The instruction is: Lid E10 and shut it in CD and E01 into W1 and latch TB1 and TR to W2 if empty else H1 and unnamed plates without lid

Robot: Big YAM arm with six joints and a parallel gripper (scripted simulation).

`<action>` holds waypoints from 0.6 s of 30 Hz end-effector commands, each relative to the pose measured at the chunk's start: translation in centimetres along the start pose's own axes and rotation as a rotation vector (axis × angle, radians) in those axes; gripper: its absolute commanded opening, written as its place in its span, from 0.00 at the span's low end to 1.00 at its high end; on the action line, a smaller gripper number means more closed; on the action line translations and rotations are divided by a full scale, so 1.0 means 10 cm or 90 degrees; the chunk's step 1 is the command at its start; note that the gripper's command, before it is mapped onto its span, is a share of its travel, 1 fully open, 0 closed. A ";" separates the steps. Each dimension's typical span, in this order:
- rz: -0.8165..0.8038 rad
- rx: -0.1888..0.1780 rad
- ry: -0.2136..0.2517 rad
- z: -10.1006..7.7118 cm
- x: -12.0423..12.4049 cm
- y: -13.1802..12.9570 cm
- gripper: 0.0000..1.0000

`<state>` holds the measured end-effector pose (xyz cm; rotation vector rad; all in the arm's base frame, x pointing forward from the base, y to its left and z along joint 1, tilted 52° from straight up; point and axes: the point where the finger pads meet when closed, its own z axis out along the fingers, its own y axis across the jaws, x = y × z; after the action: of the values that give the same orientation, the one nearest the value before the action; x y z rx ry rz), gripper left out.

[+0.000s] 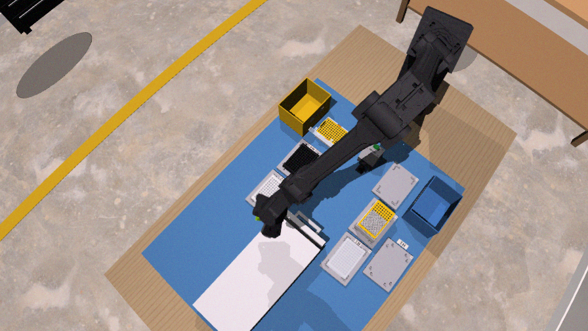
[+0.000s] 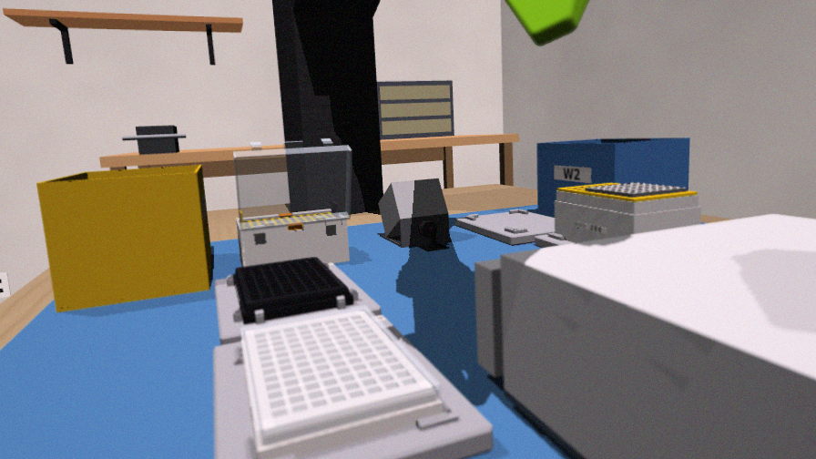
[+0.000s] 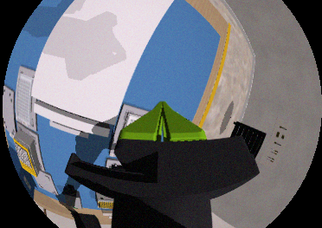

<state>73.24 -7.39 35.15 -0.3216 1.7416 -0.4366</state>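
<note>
The green-fingered black gripper [image 3: 162,125] is seen with fingers pressed together on nothing, above the white cooler housing [image 2: 661,310]. Nearest, a lidded white assay plate [image 2: 331,370] is nested; behind it a black assay plate [image 2: 285,285]. Farther, the yellow open waste bin [image 1: 305,106] is seen holding nothing.

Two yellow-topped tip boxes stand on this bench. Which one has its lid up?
The tip box beside the yellow bin: its clear lid stands upright behind it. The other box, in front of the blue bin, shows no lid.
</note>
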 end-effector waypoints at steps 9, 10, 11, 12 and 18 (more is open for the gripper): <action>0.068 -0.041 0.011 -0.51 -0.01 0.22 0.00; 0.068 -0.034 -0.006 -0.54 -0.06 0.23 0.00; 0.068 -0.034 -0.006 -0.57 -0.03 0.26 0.00; 0.080 -0.060 0.019 -0.61 0.05 0.34 0.00; 0.105 -0.078 0.041 -0.73 0.19 0.40 0.00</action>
<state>67.41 -4.22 31.15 -0.2899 1.8598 -0.2499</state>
